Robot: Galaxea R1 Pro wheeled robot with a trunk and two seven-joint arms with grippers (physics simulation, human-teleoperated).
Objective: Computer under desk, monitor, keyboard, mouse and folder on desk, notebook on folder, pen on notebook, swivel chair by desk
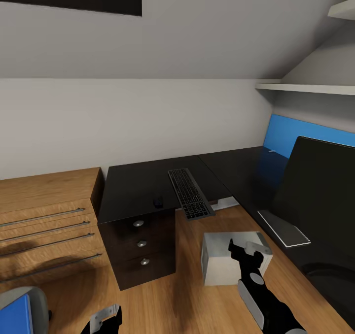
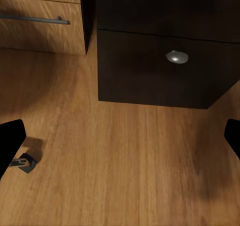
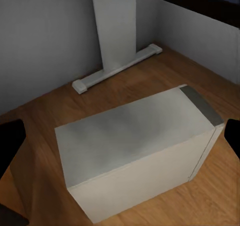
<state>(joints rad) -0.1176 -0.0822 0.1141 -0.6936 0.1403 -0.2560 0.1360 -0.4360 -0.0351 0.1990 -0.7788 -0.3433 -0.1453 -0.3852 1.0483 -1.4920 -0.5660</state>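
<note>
The black L-shaped desk (image 1: 143, 183) carries the grey keyboard (image 1: 188, 193), whose front end overhangs the edge, and the small black mouse (image 1: 158, 202) to its left. On the right wing stands the wide black monitor (image 1: 320, 196), and the pale notebook (image 1: 284, 228) lies flat before it. The light grey computer (image 1: 224, 260) (image 3: 135, 146) stands on the floor in the desk's inner corner. My right gripper (image 1: 245, 251) (image 3: 120, 141) hangs open just above it. At the lower left, the blue folder (image 1: 15, 314) lies on the swivel chair (image 1: 37, 297). My left gripper (image 1: 106, 319) (image 2: 120, 141) is open over bare floor.
A light wooden drawer cabinet (image 1: 47, 220) (image 2: 40, 21) stands left of the desk's black drawers (image 1: 140, 243) (image 2: 155, 71). A white desk leg (image 3: 117, 26) rises behind the computer. A blue panel (image 1: 315, 134) and white shelves (image 1: 305, 86) are on the right wall. A small caster (image 2: 22, 162) sits on the floor.
</note>
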